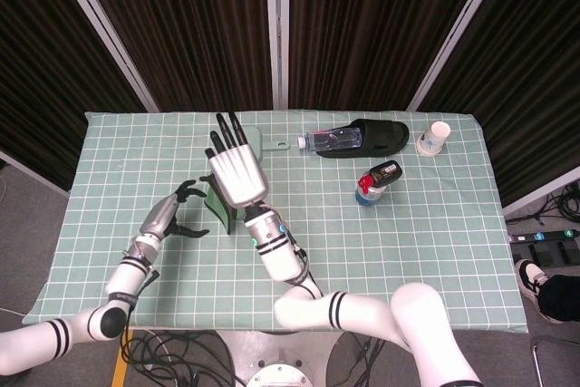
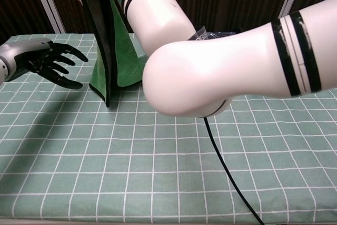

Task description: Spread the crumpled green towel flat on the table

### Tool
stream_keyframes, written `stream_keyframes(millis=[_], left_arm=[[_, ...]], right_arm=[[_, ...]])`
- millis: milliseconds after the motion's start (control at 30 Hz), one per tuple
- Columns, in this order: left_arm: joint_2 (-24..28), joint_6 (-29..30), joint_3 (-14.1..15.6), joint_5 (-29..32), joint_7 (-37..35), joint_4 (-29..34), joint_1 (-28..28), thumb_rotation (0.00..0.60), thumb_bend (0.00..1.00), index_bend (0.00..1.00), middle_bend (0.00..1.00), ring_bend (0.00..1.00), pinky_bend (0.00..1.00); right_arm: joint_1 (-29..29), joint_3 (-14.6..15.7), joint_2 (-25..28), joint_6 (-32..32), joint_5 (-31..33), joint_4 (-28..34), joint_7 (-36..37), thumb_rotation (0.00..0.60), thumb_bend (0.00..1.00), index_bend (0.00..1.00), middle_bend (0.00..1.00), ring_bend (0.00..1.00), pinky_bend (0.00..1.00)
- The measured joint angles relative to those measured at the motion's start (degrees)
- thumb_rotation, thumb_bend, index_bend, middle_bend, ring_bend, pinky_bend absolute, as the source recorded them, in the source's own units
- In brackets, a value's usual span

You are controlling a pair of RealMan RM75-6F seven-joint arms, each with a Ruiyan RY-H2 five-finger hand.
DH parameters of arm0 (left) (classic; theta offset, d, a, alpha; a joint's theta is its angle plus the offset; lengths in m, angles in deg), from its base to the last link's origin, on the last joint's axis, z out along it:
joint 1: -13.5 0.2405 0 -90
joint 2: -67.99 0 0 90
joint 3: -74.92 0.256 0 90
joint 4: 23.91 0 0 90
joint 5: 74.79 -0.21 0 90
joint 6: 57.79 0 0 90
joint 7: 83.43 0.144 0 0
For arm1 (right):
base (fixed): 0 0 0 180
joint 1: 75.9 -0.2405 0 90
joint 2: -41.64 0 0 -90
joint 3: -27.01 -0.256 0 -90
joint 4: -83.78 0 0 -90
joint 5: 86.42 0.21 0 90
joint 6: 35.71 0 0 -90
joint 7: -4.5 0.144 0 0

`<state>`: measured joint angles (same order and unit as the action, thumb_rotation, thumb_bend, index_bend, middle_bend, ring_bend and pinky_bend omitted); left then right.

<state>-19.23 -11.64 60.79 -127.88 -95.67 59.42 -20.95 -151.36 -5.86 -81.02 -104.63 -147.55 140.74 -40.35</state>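
The right hand [image 1: 237,177] holds the towel [image 2: 111,51] hanging; the left hand [image 2: 48,62], fingers wide beside it, may miss the swaying edge.

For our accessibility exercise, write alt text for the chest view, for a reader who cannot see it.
A green towel hangs folded from above, its top out of frame, its lower edge just above the green checked table. The left hand hovers open beside it, fingers spread toward it. The large white right arm fills the centre and right.
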Motion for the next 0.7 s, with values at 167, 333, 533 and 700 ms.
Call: stream_keyframes(millis=[167, 333, 533, 700], left_arm=[[-0.3, -1.2, -0.1, 1.3, 0.6, 0.5, -0.6, 0.342, 0.00, 0.32, 0.16, 0.17, 0.21], [-1.6, -0.5, 0.1, 3.8, 4.1, -0.6, -1.6, 0.334, 0.00, 0.32, 0.16, 0.17, 0.22], [-4.5, 1.3, 0.2, 8.7, 9.6, -3.3, -3.2, 0.336, 0.00, 0.32, 0.16, 0.17, 0.22], [-6.4, 1.8, -0.1, 12.5, 12.7, -5.3, -4.3, 0.336, 0.00, 0.32, 0.16, 0.17, 0.22]], right_arm=[[-2.8, -2.0, -2.7, 1.0, 2.0, -5.2, 0.3, 0.600, 0.38, 0.85, 0.28, 0.05, 0.00], [-7.1, -5.1, -5.5, 1.7, 3.8, -9.8, 1.1, 0.600, 0.38, 0.84, 0.28, 0.05, 0.00], [-11.0, -6.7, -7.2, 2.0, 6.4, -13.0, 2.0, 0.600, 0.38, 0.83, 0.28, 0.04, 0.00], [-13.1, -5.2, -7.3, 0.9, 8.4, -14.0, 2.9, 0.600, 0.38, 0.82, 0.27, 0.04, 0.00]])
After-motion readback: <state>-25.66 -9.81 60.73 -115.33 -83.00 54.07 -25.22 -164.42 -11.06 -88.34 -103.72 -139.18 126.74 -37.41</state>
